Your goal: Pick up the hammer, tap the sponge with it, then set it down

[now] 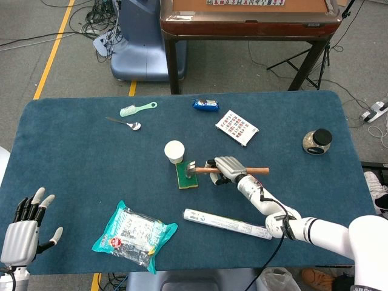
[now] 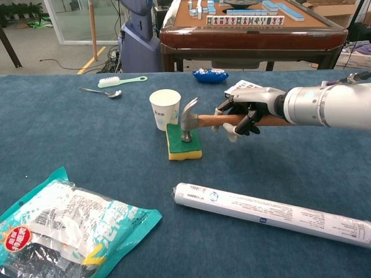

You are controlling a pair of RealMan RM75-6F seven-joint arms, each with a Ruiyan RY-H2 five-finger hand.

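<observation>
Blue felt worktop (image 2: 69, 174) carries a teal bag nearest, then a long tube (image 2: 272, 211), then the right hand (image 2: 246, 108), fingers clenched around the hammer (image 2: 200, 119), whose head meets the sponge (image 2: 183, 141) (tap apparently underway). Setting down remains. Open room lies right of the sponge; cup (image 2: 165, 108) stands just behind. Left hand (image 1: 21, 227) idles, fingers spread.

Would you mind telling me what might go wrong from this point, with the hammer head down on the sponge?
1. The paper cup stands right beside the sponge; lifting or swinging the hammer could knock it over.
2. The right hand grips the handle partway along, so the hammer might twist on a harder tap.
3. The long tube lies in front of the hand, so setting the hammer down there could land on it.
</observation>
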